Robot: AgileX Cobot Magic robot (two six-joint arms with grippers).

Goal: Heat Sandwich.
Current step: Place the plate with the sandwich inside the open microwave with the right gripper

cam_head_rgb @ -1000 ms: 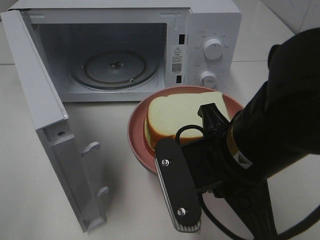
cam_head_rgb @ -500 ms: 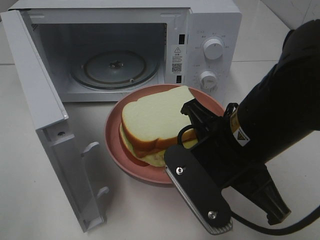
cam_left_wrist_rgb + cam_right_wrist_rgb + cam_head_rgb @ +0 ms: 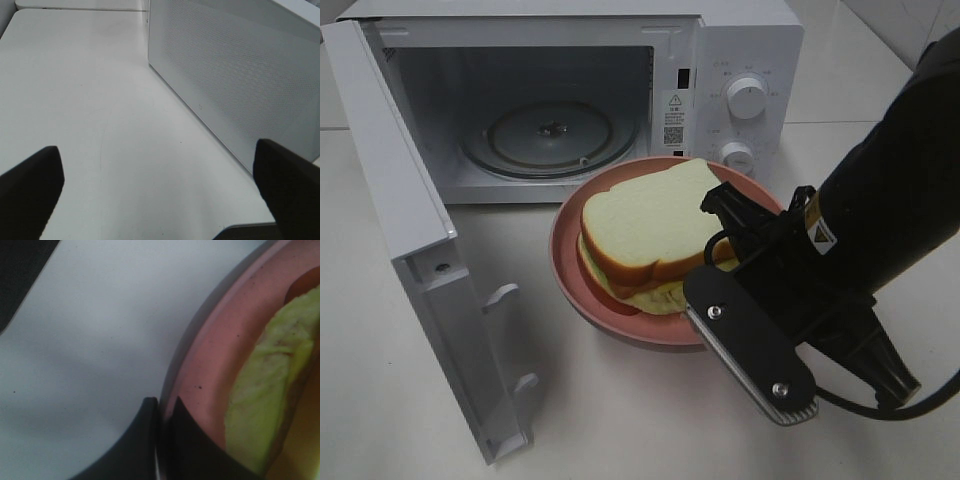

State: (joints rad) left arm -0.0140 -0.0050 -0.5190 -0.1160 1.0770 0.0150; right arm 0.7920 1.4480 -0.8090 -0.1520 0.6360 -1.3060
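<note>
- The right tool is pinched shut on a single spot of the rim of the pink plate. With such a thin edge hold, the loaded plate could sag, twist or slip free, and the sandwich could slide toward the far rim.
- The plate looks wide against the mouth of the microwave. Its rim could knock the sill or frame on the way in and jolt the bread loose.
- The open door juts out near the plate's left side, so any drift that way risks a bump.
- Landing off-centre on the glass turntable could leave the plate tilted.
- The sandwich lies on the pink plate, just in front of the open microwave and not yet inside. It cannot be told for sure whether the plate is clear of the desk.
- The right tool holds the rim on the side nearest its own arm. The sandwich's pale green filling sits just beside the fingertips and is not touched by them.
- The left tool is spread wide and empty beside the microwave's perforated outer wall, well apart from the sandwich.
</note>
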